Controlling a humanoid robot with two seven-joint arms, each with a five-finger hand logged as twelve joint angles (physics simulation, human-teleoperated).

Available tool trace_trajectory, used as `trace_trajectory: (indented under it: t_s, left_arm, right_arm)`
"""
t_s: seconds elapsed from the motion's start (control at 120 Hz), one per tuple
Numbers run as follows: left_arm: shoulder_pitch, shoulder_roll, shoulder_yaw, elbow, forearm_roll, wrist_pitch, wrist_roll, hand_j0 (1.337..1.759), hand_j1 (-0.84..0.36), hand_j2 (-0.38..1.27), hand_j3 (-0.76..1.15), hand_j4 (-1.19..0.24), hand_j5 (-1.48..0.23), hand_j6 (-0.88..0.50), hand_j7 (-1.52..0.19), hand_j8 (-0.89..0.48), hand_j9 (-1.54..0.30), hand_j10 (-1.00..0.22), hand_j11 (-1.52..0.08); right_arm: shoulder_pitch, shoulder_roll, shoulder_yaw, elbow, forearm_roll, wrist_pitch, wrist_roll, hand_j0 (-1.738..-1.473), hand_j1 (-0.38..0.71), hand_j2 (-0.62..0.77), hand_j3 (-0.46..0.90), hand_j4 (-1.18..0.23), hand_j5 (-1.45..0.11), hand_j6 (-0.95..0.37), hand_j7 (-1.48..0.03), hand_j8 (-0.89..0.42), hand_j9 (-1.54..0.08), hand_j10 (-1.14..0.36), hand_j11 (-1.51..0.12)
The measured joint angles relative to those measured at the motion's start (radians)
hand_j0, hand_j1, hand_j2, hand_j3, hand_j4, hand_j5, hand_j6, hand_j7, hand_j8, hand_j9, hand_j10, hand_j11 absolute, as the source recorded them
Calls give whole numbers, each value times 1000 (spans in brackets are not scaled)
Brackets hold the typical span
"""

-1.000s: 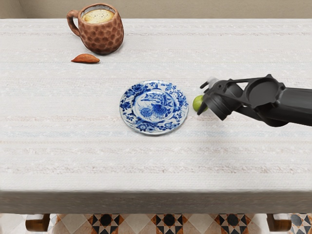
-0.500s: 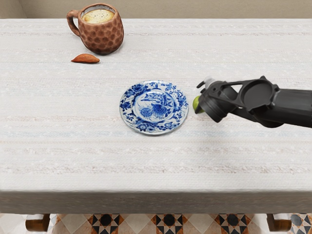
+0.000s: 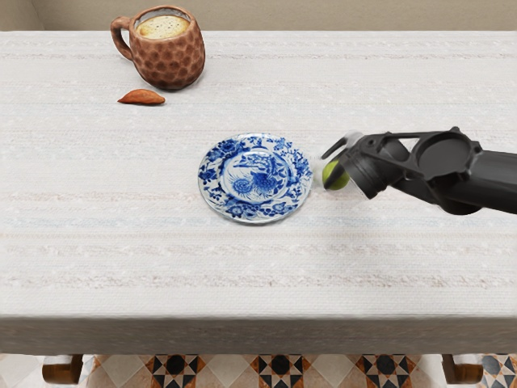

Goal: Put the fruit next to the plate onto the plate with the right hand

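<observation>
While the brown mug [image 3: 166, 52] far left holds tan foamy liquid and the blue-white plate [image 3: 208, 174] shows its full pattern mid-table, the fruit [image 3: 333, 175], small, round and green, sits just right of the plate, half hidden, with the right hand [image 3: 359, 166] open at it.

**A:** ok so where's the green fruit [image 3: 333, 175] sitting?

**B:** just off the rim of the blue-and-white plate [image 3: 254, 179], at the plate's 3 o'clock, not on it. The right hand [image 3: 362, 166] is open beside it, with the arm reaching in from 3 o'clock. Half the fruit is hidden behind the dark palm.

**A:** anything else on the table [image 3: 258, 259]?

**B:** a brown mug [image 3: 168, 56] way back at the plate's 11 o'clock, full of something frothy, handle pointing to 9. There's also a small orange-brown piece [image 3: 141, 97] near the mug, at its 7 o'clock.
</observation>
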Motion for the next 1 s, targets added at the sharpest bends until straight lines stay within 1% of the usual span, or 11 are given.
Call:
trace_trajectory:
  t_s: [0.042,0.075,0.2,0.358,0.408,0.592,0.717,0.733,0.792,0.858,1.0]
  left_arm:
    - [0,0,0,0,0,0,0,1658,349,0,0,0,0,0,0,0,0,0,0]
    - [0,0,0,0,0,0,0,1658,349,0,0,0,0,0,0,0,0,0,0]
    - [0,0,0,0,0,0,0,1658,349,0,0,0,0,0,0,0,0,0,0]
    - [0,0,0,0,0,0,0,1658,349,0,0,0,0,0,0,0,0,0,0]
    - [0,0,0,0,0,0,0,1658,349,0,0,0,0,0,0,0,0,0,0]
    - [0,0,0,0,0,0,0,1658,349,0,0,0,0,0,0,0,0,0,0]
    - [0,0,0,0,0,0,0,1658,349,0,0,0,0,0,0,0,0,0,0]
    - [0,0,0,0,0,0,0,1658,349,0,0,0,0,0,0,0,0,0,0]
    - [0,0,0,0,0,0,0,1658,349,0,0,0,0,0,0,0,0,0,0]
    - [0,0,0,0,0,0,0,1658,349,0,0,0,0,0,0,0,0,0,0]
    - [0,0,0,0,0,0,0,1658,349,0,0,0,0,0,0,0,0,0,0]
  right_arm:
    - [-7,-16,8,0,0,2,0,-1645,162,111,-1,-717,-1052,-589,-984,-380,-1057,-491,-1056]
    - [-18,-25,35,-1,1,12,-1,-1646,175,161,0,-731,-1059,-588,-997,-385,-1065,-498,-1058]
    - [-74,-77,245,1,11,145,-1,-1650,236,285,1,-747,-1116,-549,-1031,-329,-1107,-470,-1086]
    - [-132,-99,452,2,16,303,-1,-1653,274,330,1,-755,-1158,-507,-1053,-303,-1136,-439,-1110]
    - [-140,-86,481,1,17,324,-1,-1654,285,330,1,-753,-1172,-494,-1058,-275,-1149,-417,-1120]
    - [-155,-44,514,-6,12,347,-1,-1656,299,420,1,-761,-1184,-504,-1067,-292,-1162,-437,-1134]
    - [-177,-30,515,-13,-5,351,-2,-1656,264,368,2,-763,-1185,-519,-1069,-317,-1165,-447,-1142]
    - [-178,-29,515,-14,-8,351,-2,-1656,255,345,0,-744,-1153,-518,-1041,-320,-1134,-445,-1112]
    - [-183,-26,514,-15,-23,346,-2,-1656,114,258,0,-567,-876,-397,-792,-248,-862,-342,-845]
    - [-183,-25,518,-12,-34,343,-1,-1657,-6,184,0,-417,-642,-294,-582,-187,-632,-255,-620]
    - [-172,-43,569,6,-41,343,-1,-1657,-164,90,0,-219,-336,-158,-305,-105,-331,-139,-325]
